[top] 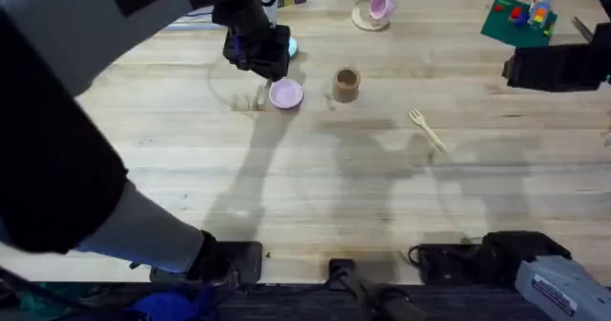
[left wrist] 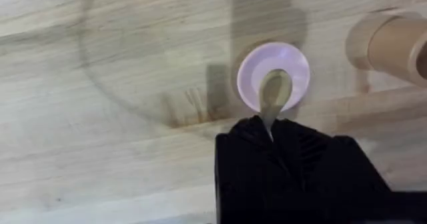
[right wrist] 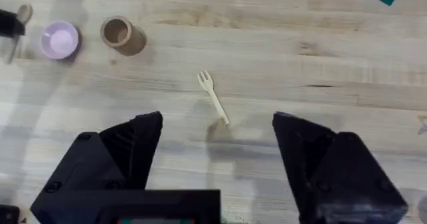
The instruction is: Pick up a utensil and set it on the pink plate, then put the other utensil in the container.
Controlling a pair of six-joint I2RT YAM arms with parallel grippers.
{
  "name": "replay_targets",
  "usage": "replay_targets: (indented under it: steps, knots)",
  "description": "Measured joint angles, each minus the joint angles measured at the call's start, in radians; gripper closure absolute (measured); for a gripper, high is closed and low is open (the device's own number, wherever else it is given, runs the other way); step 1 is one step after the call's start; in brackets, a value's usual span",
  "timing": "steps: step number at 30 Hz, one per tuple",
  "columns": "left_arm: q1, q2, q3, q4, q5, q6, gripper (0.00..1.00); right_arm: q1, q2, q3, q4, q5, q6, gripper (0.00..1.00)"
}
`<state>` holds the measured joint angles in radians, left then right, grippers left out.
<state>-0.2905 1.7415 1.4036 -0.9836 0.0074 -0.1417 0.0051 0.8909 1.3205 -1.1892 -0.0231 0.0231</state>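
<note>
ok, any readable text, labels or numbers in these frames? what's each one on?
None can be read.
The one candidate: a white sticker on the right arm's base, with dark print too small and blurred to make out.
No print is visible on the pink plate, the container, the fork or the spoon held near the plate in the left gripper.
</note>
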Motion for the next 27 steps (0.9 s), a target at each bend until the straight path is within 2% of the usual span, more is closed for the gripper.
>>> replay_targets:
  steps: [6, 15, 27]
  knots:
    - [-0.01, 0.042, 0.0, 0.014, 0.001, -0.001, 0.96, 0.0, 0.0, 0.0, 0.0, 0.0, 0.0, 0.005]
    - [-0.071, 0.12, 0.0, 0.06, 0.004, -0.002, 0.96, 0.0, 0.0, 0.0, 0.0, 0.0, 0.0, 0.005]
    - [-0.071, 0.135, 0.0, 0.079, 0.003, -0.008, 0.953, 0.0, 0.0, 0.0, 0.0, 0.0, 0.0, 0.005]
